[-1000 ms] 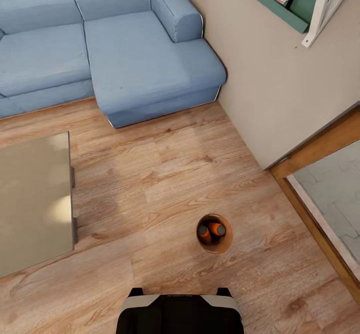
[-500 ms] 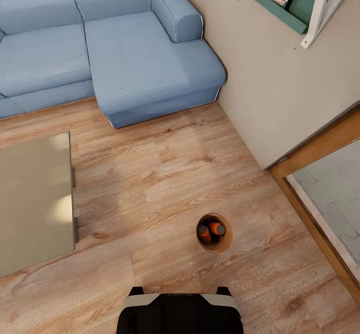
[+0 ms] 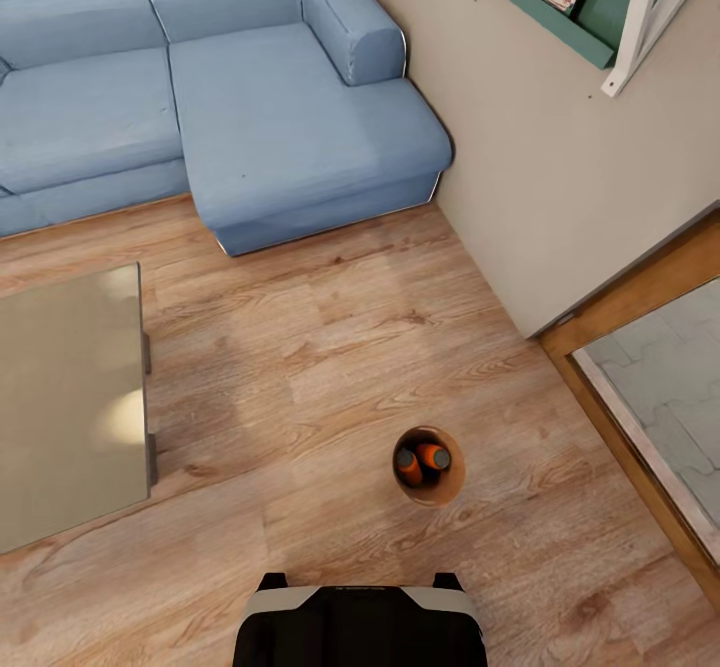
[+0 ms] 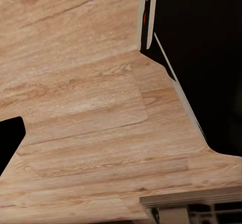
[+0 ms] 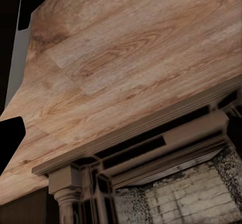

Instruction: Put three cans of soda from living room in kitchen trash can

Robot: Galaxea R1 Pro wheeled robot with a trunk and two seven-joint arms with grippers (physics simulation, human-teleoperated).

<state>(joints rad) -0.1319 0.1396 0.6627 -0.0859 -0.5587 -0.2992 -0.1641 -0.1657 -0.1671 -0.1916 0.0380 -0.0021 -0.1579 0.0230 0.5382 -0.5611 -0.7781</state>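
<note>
trash can (image 3: 430, 466) lower centre on floor, two orange cans (image 3: 422, 462) inside, possibly a third, gripper states unreadable

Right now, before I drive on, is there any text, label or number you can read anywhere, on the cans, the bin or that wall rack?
None can be read.
Covers in the green wall rack: red and white print, too blurred and cut off to read.
Two orange cans in the trash can: only their tops and a bit of their sides show, no label legible.
Trash can: no marking seen.
</note>
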